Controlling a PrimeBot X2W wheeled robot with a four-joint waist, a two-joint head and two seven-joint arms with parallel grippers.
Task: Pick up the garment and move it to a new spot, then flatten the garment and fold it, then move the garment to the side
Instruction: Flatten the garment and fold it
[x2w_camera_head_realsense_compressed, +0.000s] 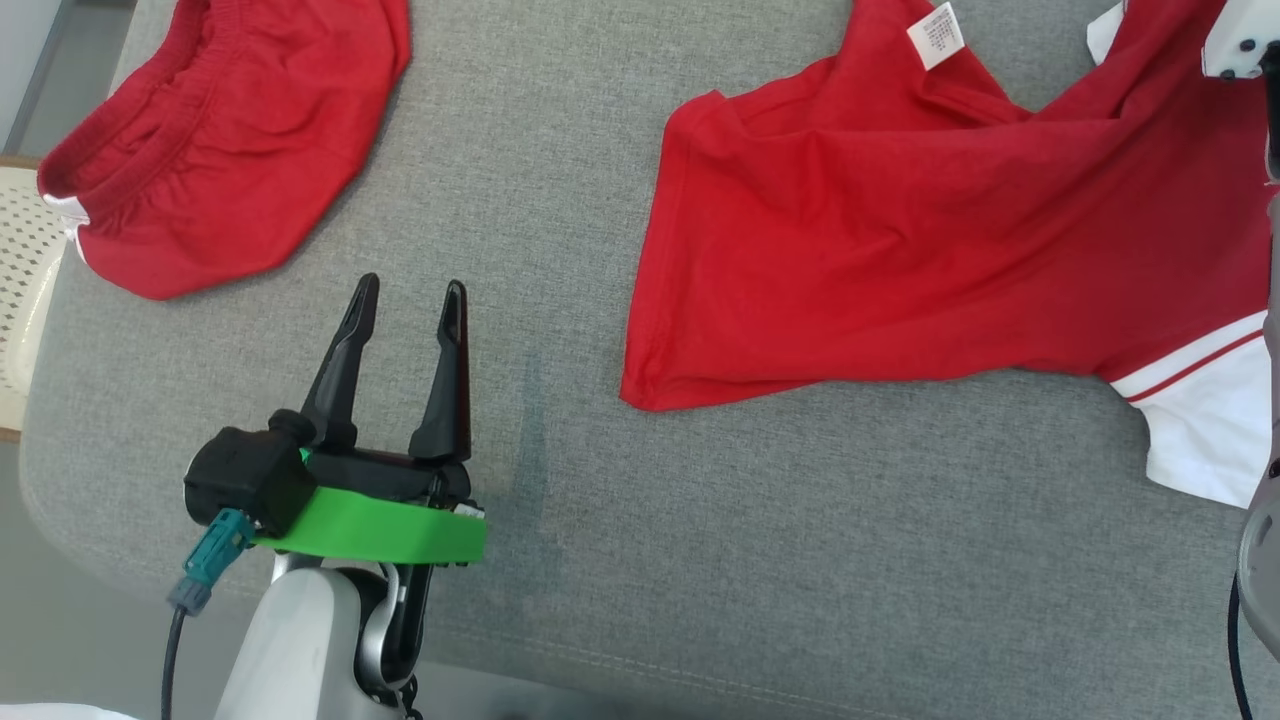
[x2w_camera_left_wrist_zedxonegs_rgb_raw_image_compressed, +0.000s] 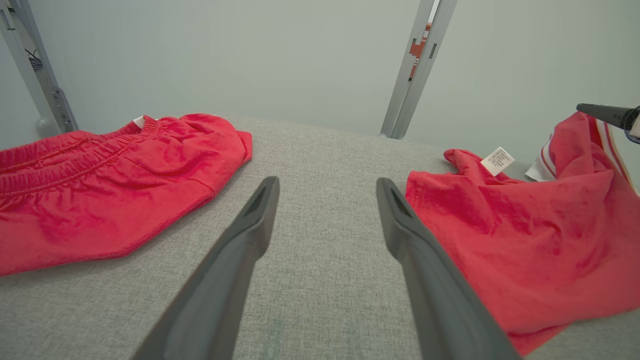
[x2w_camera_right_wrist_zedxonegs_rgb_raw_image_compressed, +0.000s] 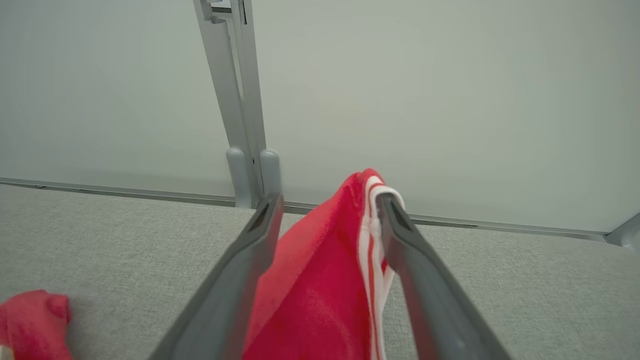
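The red jersey T-shirt with white striped sleeves (x2w_camera_head_realsense_compressed: 900, 250) is straddled at one raised fold by the right fingers (x2w_camera_right_wrist_zedxonegs_rgb_raw_image_compressed: 240, 280). These are set apart, with the red-and-white trim standing between them, and nothing is pinched; the fold seems to be caught over the right-hand fingertip. Outward from there the shirt is spread, creased, over the right part of the grey woven surface (x2w_camera_head_realsense_compressed: 560, 250) with its white care label (x2w_camera_head_realsense_compressed: 936, 35) turned up, so flattening is judged not yet done. The left fingers (x2w_camera_left_wrist_zedxonegs_rgb_raw_image_compressed: 235, 270) are held apart over bare surface near the shirt's hem, presumably readied for it. The red elastic-waisted shorts (x2w_camera_head_realsense_compressed: 230, 140) are laid well apart at the far left.
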